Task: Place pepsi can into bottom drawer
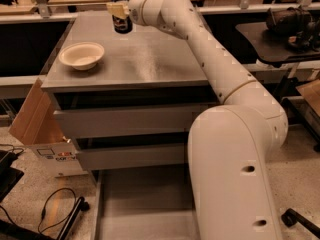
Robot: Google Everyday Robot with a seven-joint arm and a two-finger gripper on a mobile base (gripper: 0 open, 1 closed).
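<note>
The pepsi can (121, 20), dark with a silver top, is near the back left of the grey cabinet top (145, 59). My gripper (119, 10) is at the end of the white arm that reaches in from the right. It is shut on the can, with a cream finger (116, 9) across the can's upper side. The can seems to be held just above the surface. The bottom drawer (145, 204) is pulled open at the foot of the cabinet; its grey floor shows, partly hidden by my arm's base.
A cream-white bowl (81, 55) sits on the left of the cabinet top. The two upper drawers (130, 121) are shut. A cardboard box (31, 120) leans at the cabinet's left, with cables (55, 209) on the floor. A black table (280, 34) stands to the right.
</note>
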